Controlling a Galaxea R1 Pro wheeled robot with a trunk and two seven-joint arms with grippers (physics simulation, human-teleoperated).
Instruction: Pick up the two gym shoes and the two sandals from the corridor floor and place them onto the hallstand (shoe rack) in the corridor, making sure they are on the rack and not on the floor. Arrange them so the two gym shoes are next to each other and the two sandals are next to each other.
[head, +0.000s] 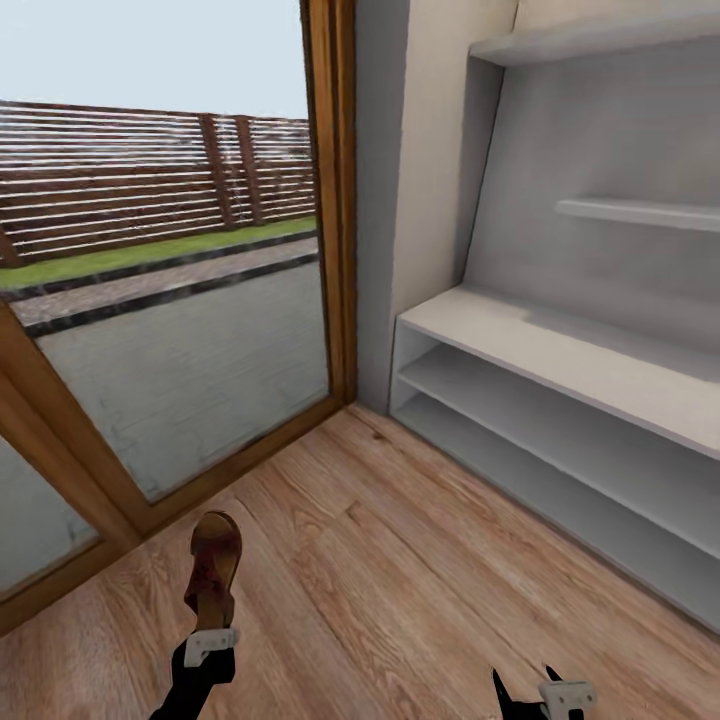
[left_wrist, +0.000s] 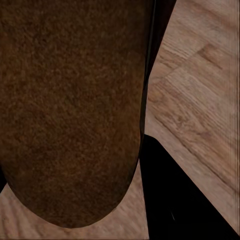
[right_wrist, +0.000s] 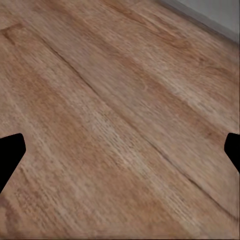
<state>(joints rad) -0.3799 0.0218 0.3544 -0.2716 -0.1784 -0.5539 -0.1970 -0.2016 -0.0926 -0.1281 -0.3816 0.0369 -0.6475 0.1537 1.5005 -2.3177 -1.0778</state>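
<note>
Surface: corridor floor (head: 400, 560), light brown wood-plank laminate, grain visible, planks running diagonally in the head view. Room corner: large wood-framed glass door (head: 170, 300) on the left side, looking out on paving, a grass strip and a slatted wooden fence (head: 150, 170). A grey-white wall section (head: 420, 150) separates the door from the hallstand (head: 560, 360).

Hallstand: white-grey, bench top with two open shelves beneath, staggered wall shelves above. It runs along the right side of the head view; its near-left end sits at the corner by the door frame, base touching the floor.

Sandal (head: 214, 568): dark brown, reddish mottled footbed up, held above the floor near the lower-left of the head view, close to the door frame's bottom rail, well apart from the hallstand. Long axis runs roughly away from the robot, rounded end pointing toward the door. In the left wrist view the brown sandal (left_wrist: 70, 110) takes up most of the frame, rounded end visible, floor behind it.

Left gripper (head: 209, 645): pinching the sandal at its near end.

Right gripper (head: 545, 690): at the bottom edge of the head view, over bare floor. Right wrist view shows its two dark fingertips (right_wrist: 10, 155) spread wide at opposite edges, nothing between them, just planks below.
</note>
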